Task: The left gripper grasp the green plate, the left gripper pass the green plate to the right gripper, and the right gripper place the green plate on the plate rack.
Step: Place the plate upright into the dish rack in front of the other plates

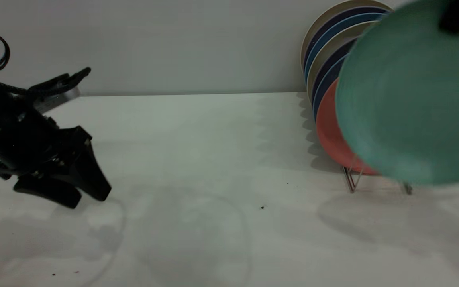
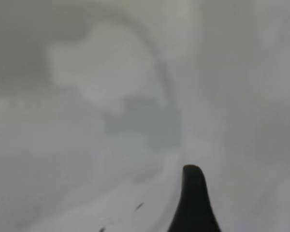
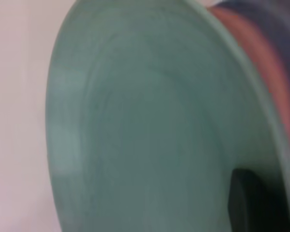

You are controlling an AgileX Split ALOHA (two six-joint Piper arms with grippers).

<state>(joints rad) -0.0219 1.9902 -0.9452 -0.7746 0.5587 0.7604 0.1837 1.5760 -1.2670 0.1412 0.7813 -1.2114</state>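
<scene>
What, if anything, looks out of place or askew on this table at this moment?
Nothing looks broken or spilled. The green plate hangs tilted in the right claw in front of the plate rack, not yet slotted beside the salmon-pink plate. A few dark specks dot the table. The left claw sits empty at the left.

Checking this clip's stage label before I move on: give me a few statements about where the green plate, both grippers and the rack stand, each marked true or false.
1. The green plate lies flat on the table. False: it is held up in the air, in front of the racked plates.
2. The left gripper holds the green plate. False: it is far off at the left, low over the table, with nothing in it.
3. The right gripper is at the green plate's upper edge. True.
4. A salmon-pink plate stands in the plate rack. True.
5. The plate rack holds no plates. False: several stand in it.
</scene>
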